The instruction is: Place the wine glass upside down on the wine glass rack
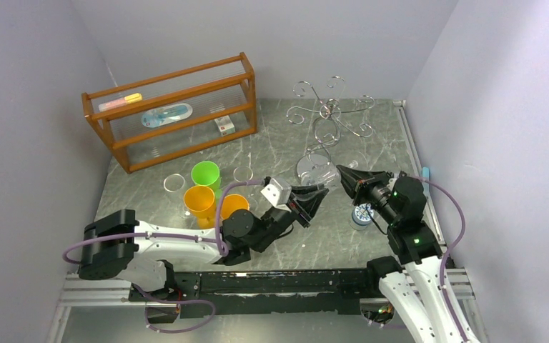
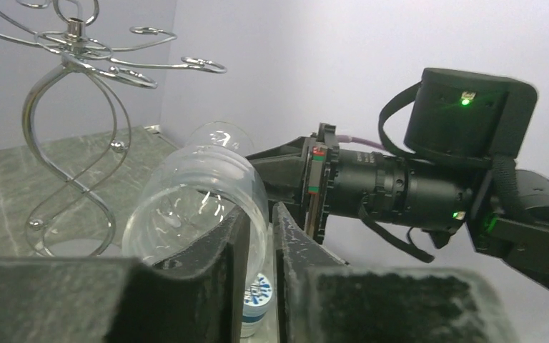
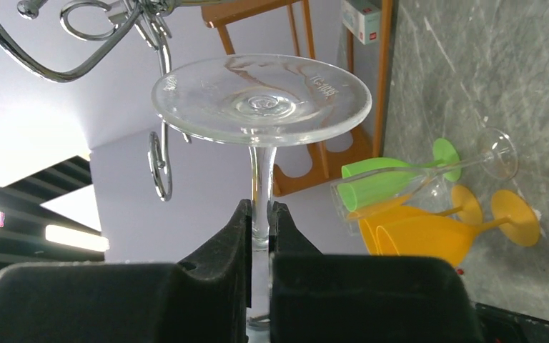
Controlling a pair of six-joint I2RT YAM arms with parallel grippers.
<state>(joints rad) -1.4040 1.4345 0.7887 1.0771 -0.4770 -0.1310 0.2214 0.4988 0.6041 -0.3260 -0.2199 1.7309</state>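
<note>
Right gripper [image 3: 259, 214] clamped tight on stem of glass [image 3: 261, 100], foot pointing away. Left gripper [image 2: 256, 223] pinched almost closed on rim of bowl. Held sideways above surface [image 1: 271, 153] between both, glass at 6 o'clock of rack [image 1: 332, 111], near its base. Coloured cups [image 1: 206, 174] at 9 o'clock.

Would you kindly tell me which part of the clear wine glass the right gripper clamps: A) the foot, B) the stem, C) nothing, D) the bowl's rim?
B: the right wrist view shows the right gripper shut on the wine glass stem, with its round foot just beyond the fingertips.
</note>
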